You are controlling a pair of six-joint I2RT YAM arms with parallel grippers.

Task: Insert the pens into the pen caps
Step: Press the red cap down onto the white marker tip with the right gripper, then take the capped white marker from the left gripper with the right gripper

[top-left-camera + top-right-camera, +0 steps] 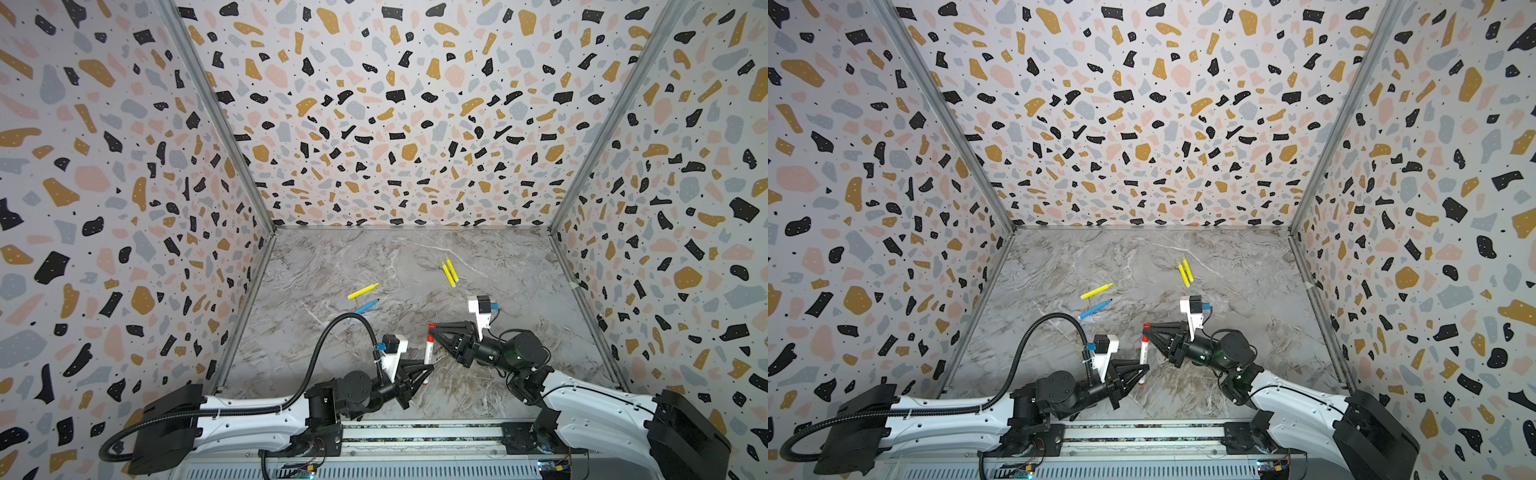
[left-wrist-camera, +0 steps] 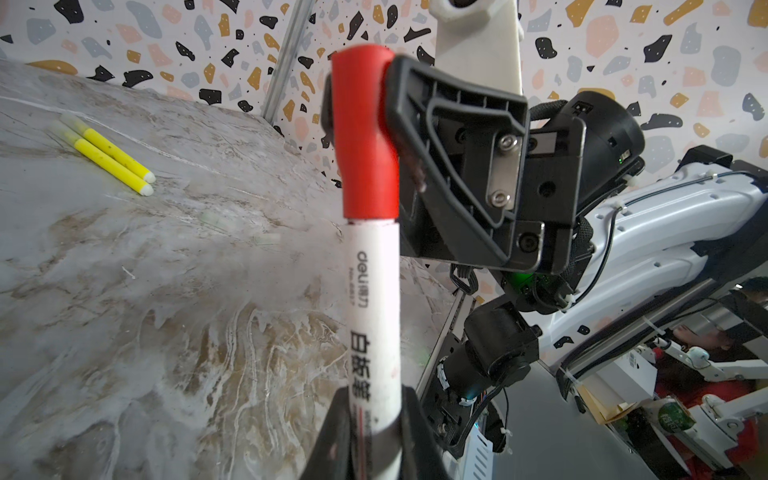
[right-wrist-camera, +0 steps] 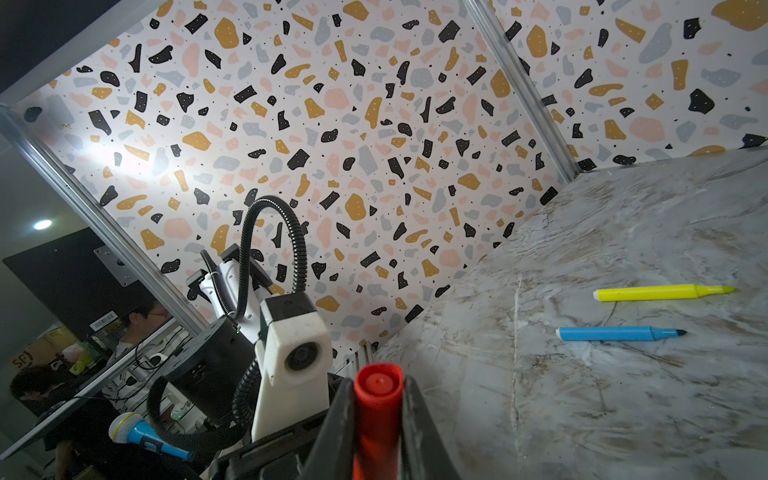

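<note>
Top views, both: white-barrelled pen [image 1: 428, 353] hangs clear of the counter [image 1: 519, 332] near its front middle, left jaws shut on its lower end, right jaws shut on the red cap [image 1: 432, 327] over its tip; yellow pen [image 1: 363, 291] & blue pen [image 1: 366, 306] lie bare-tipped further back, yellow pair [image 1: 449, 272] beyond. Left wrist: red cap [image 2: 365, 133] meets the barrel w/ a thin seam and looks slightly off-axis, so prob. not fully home; press straight along the pen, no side load. Right wrist: red cap [image 3: 378, 415] sits pinched btwn both jaws; hold firm, then release cap side first.
</note>
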